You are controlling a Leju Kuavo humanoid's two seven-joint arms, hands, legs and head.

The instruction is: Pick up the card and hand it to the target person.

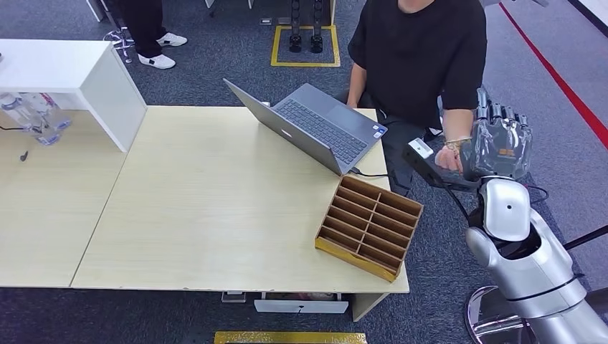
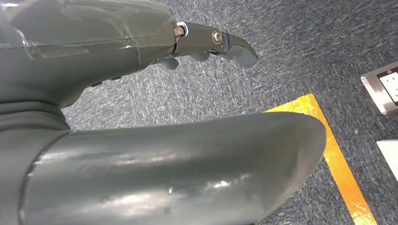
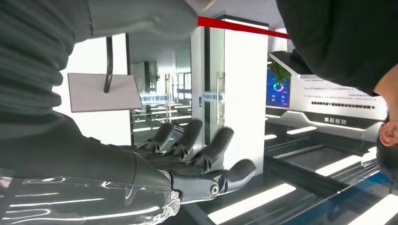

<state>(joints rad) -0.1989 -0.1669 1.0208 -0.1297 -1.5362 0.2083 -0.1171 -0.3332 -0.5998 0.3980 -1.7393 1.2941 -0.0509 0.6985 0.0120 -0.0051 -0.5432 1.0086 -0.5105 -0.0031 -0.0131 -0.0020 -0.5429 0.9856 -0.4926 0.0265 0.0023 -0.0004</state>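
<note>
Two tabletops before you, seated person beside your raised right hand, its fingers spread and empty, laptop, wooden divider tray, left hand over carpet, grip unclear, card unseen.

You see the left hand hanging empty over grey carpet, near an orange floor stripe and a floor socket.

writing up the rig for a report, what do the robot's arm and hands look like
The right arm is glossy silver with rounded shells and a dark joint band. The right hand is dark grey under a clear plastic cover, with darker fingers. The left hand is also grey, with a thick grey thumb.
</note>
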